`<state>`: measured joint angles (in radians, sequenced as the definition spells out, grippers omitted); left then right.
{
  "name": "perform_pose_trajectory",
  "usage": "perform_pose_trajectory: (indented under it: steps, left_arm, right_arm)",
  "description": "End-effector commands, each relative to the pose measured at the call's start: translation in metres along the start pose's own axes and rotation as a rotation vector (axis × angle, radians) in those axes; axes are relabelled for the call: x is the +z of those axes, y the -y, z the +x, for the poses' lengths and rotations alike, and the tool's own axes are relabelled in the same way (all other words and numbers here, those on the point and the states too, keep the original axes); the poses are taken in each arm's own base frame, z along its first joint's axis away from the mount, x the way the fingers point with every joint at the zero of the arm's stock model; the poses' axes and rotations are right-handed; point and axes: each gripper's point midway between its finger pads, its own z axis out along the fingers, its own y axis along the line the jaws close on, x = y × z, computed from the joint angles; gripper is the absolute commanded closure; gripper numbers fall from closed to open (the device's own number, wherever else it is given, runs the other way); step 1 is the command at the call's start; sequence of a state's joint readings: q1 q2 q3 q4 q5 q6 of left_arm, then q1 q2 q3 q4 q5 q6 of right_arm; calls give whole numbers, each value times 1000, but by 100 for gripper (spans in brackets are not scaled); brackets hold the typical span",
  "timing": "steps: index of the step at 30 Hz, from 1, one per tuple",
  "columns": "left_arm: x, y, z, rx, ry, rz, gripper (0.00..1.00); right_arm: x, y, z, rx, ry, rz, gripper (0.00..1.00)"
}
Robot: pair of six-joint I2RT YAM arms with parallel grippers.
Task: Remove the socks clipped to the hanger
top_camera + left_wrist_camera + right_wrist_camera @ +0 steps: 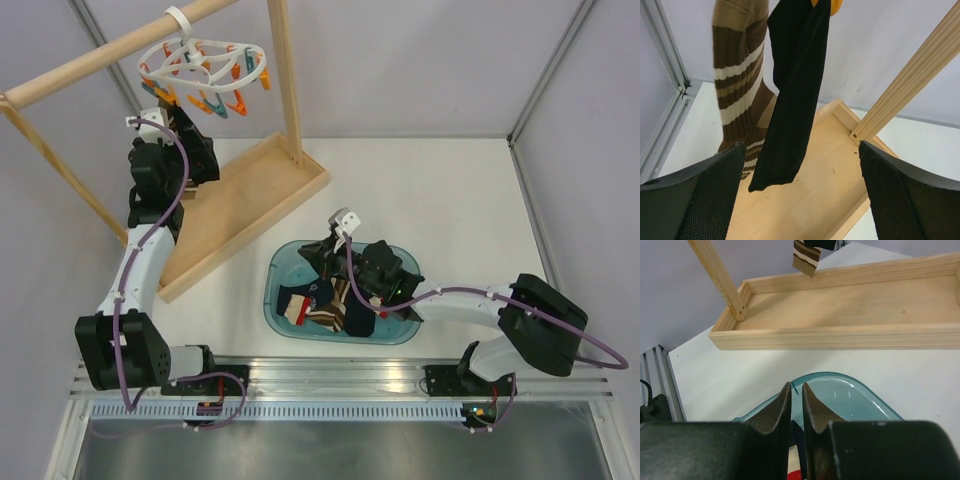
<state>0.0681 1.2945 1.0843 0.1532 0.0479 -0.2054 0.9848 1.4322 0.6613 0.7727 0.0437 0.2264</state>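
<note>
The white hanger [205,58] hangs from the pole with orange and teal clips. In the left wrist view a brown striped sock [737,75] and a black sock [795,90] dangle from it, the black one under an orange clip [835,6]. My left gripper [800,195] [188,122] is open just below them, the black sock's toe ahead between the fingers and untouched. My right gripper [796,387] [318,255] hovers over the teal bin [400,338], jaws closed to a narrow slit. Navy and red-white sock fabric [799,465] in the bin shows through that slit low down; the tips are bare.
Loose socks [345,310] lie in the bin. The wooden rack's tray [250,200] sits left of the bin, with its post [285,80] and pole [100,60] above. That post [910,100] rises just right of my left gripper. The enclosure walls are close by.
</note>
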Motion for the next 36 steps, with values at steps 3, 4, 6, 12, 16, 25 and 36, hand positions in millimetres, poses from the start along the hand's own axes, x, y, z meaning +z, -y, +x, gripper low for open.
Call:
perform_pose_trajectory:
  steps: [3,4,6,12,16,25,36]
  left_arm:
    - [18,9,-12,-26,31,51,12]
    - [20,10,-17,-24,38,54,16]
    - [28,9,-13,-25,24,48,25]
    - [35,10,-9,-23,10,57,66]
    - [28,14,-13,-22,18,75,93]
    - [1,25,-23,-45,44,115,98]
    - [-49,47,-25,-59,1,215,98]
  right_arm:
    - [6,-14,-13,41,61,-60,82]
    - [5,-15,-11,45,58,-63,82]
    - [5,-14,-11,45,60,-62,82]
    - [3,-13,-8,38,50,-58,81]
    - [0,-13,-10,41,52,-55,81]
    - [-7,-15,-22,45,72,-54,81]
    - [3,-16,-57,-19,86,-20,81]
